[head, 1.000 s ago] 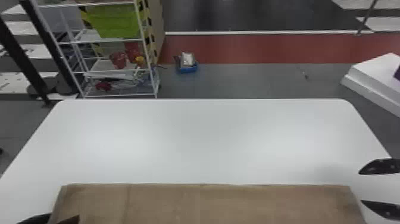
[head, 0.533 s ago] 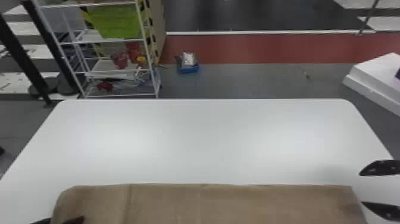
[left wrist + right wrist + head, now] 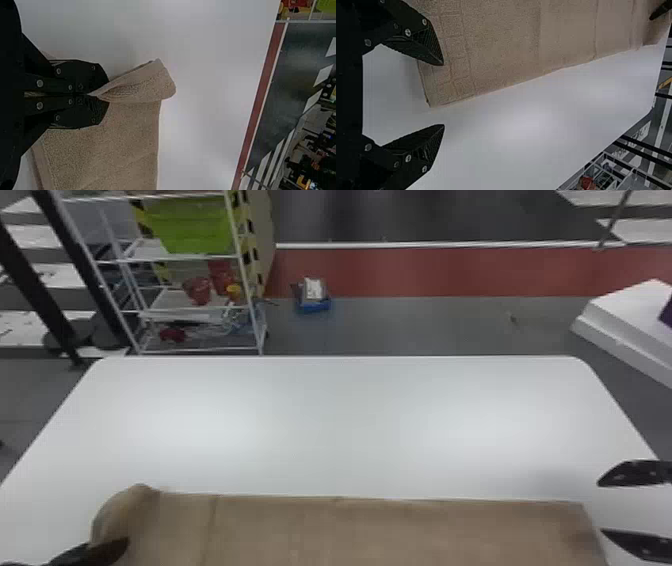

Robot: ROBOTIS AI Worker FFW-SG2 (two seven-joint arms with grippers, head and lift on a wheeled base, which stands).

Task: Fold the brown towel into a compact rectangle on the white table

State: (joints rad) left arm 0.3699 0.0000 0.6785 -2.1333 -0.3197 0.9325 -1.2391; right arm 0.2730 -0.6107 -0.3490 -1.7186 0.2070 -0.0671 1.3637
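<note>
The brown towel (image 3: 350, 530) lies long and wide, left to right, across the near part of the white table (image 3: 325, 415). Its far edge runs nearly straight; its near side runs out of the head view. Only at the left end does it leave the table, where the far-left corner is raised and curls over on itself.

The left fingers (image 3: 85, 75) are closed together with the towel's left edge pinched between them. The right fingers (image 3: 421, 43) are spread wide around nothing, by the towel's right end, with the far-right corner lying flat near them. I can't tell whether either right finger touches the cloth.

As for progress, the fold across the length looks only just begun: the left end is in hand and partly lifted, but none of it has been laid over the middle. The long, narrow shape may come from a lengthwise fold already made, though I can't count the layers to be sure. Still to do, as I judge it: carry the left end rightward, lay it down flat, then probably fold again from one end until the strip becomes a compact rectangle, and square up the edges. The curled corner could get trapped crooked under the fold if it isn't drawn out straight.
</note>
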